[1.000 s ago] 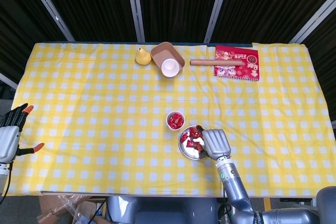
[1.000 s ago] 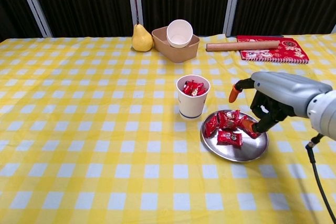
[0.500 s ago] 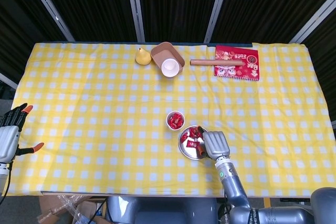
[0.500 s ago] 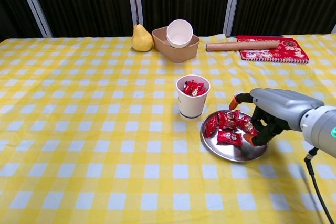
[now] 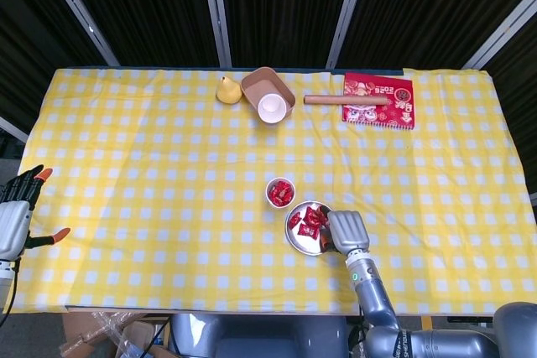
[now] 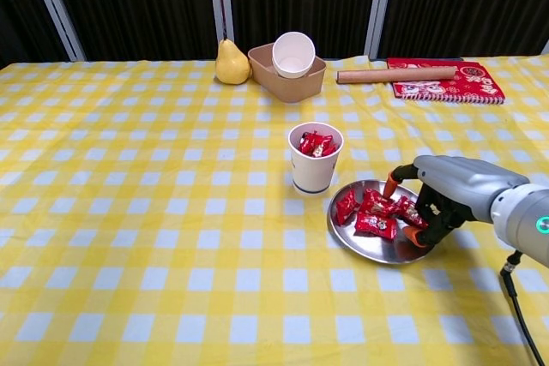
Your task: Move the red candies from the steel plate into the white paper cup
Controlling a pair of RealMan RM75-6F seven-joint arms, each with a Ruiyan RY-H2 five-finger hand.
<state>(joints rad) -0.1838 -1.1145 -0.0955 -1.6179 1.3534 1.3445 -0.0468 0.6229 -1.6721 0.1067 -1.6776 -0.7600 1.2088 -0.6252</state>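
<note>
The right hand [image 6: 442, 195] has lowered onto the right side of the steel plate [image 6: 375, 250] since the earlier frame; its curled fingers [image 6: 418, 227] touch the red candies [image 6: 375, 213], but a grip cannot be confirmed. The white paper cup [image 6: 314, 169], holding candies, stands just beside the plate. The left hand [image 5: 17, 211] hangs open off the tabletop [image 5: 151, 173] edge.

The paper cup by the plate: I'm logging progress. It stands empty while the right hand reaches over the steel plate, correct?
Not empty. The chest view shows red candies already inside the paper cup; the right hand does reach over the steel plate.
</note>
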